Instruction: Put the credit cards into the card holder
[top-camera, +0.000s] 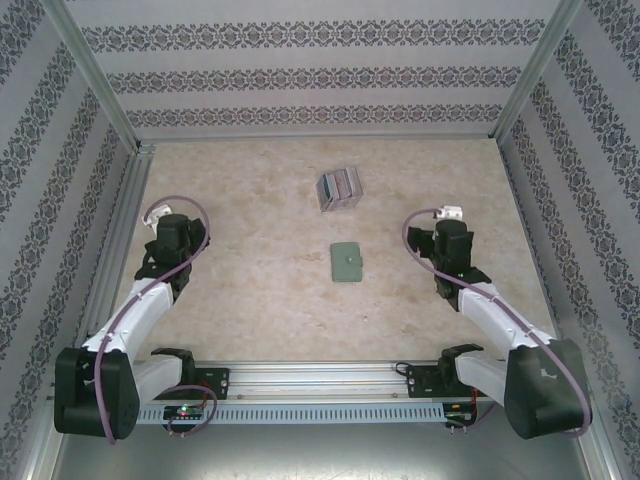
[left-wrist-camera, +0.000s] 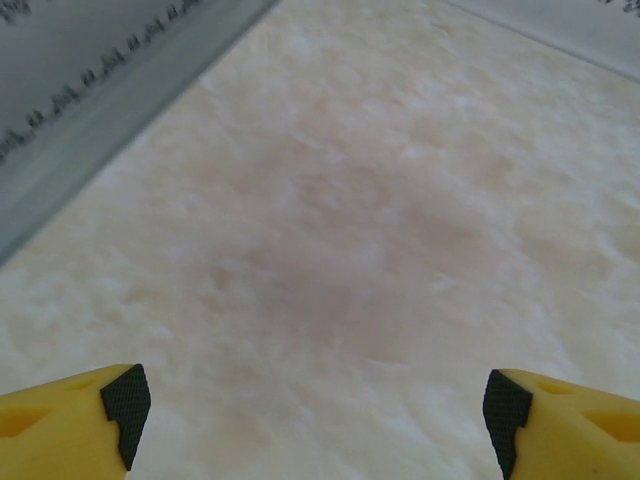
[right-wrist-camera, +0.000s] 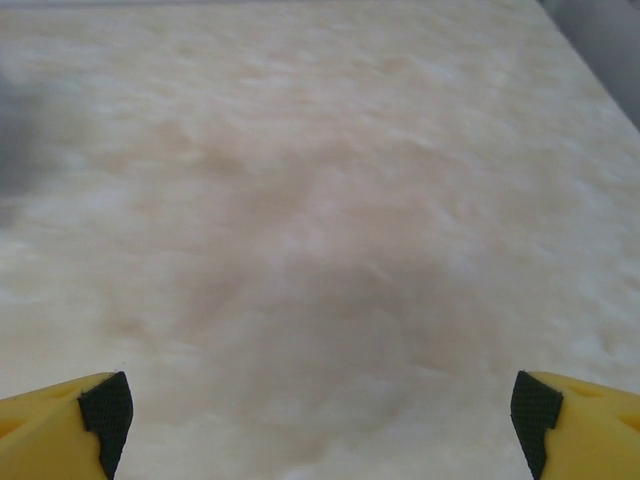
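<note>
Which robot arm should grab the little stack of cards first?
Probably right. From above, the right end effector sits nearer the small silvery bundle of thin cards and the flat grey-green folding card holder than the left end effector does. Both are open.
</note>
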